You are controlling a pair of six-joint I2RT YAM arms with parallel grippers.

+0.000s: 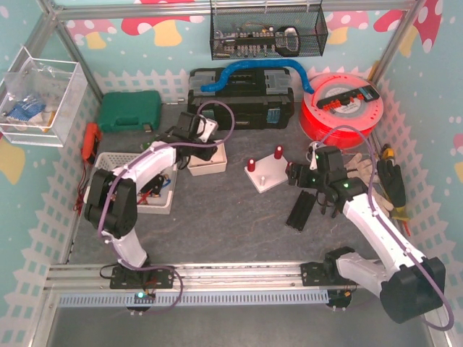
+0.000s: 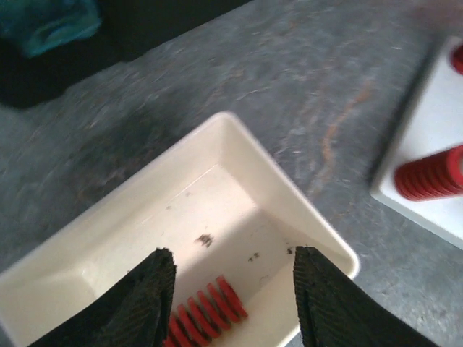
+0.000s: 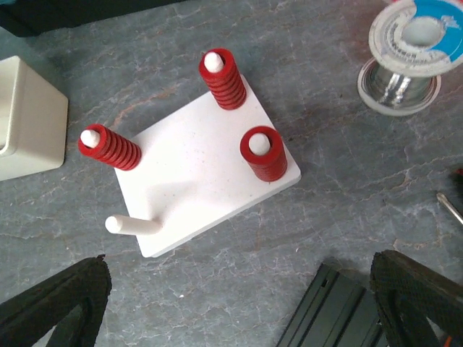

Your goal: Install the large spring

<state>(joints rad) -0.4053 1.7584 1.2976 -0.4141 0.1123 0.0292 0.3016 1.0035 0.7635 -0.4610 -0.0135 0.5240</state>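
Bright even light, soft shadows, left wrist view blurry (far corners most)

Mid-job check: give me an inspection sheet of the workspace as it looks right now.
Surface: grey table, scuffed.
Job's things: white peg board holds three red springs, one peg bare; a loose spring lies in the white bin.
Clutter: solder spool, black rail, toolbox, green case.
Grippers: left gripper jaws apart, above the loose spring; right gripper wide open, short of the board.
Cables: purple cables along both arms, off the board.
Surroundings: mushroom-print walls, wire basket on the back wall.
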